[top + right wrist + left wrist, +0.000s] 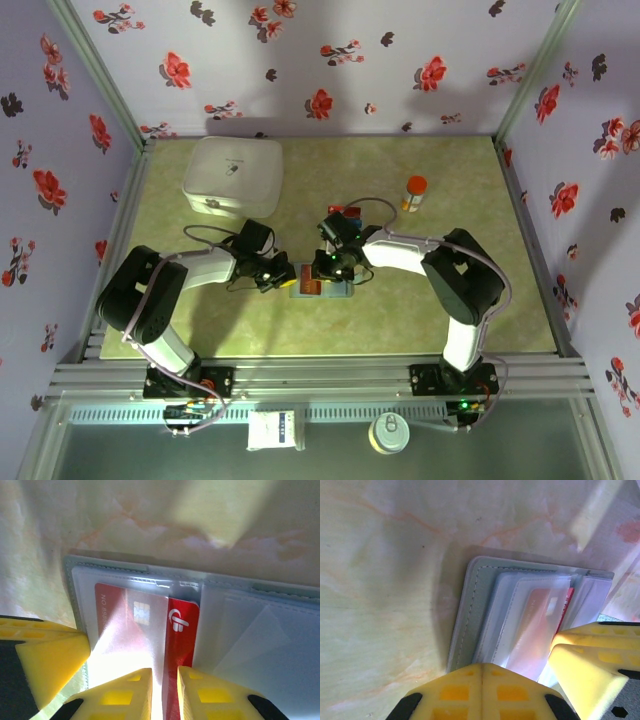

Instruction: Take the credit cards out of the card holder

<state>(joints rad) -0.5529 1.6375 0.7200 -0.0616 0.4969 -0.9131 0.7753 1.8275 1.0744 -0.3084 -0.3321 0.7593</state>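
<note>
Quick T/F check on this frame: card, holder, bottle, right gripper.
1. The red card sits in a clear sleeve of the card holder. True.
2. The card holder lies folded shut. False: it lies open on the table, with its sleeves exposed.
3. The orange-capped bottle stands upright, to the right of the white box. True.
4. The right gripper hovers over the white box. False: it is at the card holder with its fingertips either side of the red card's edge. The left gripper is at the holder too.
</note>
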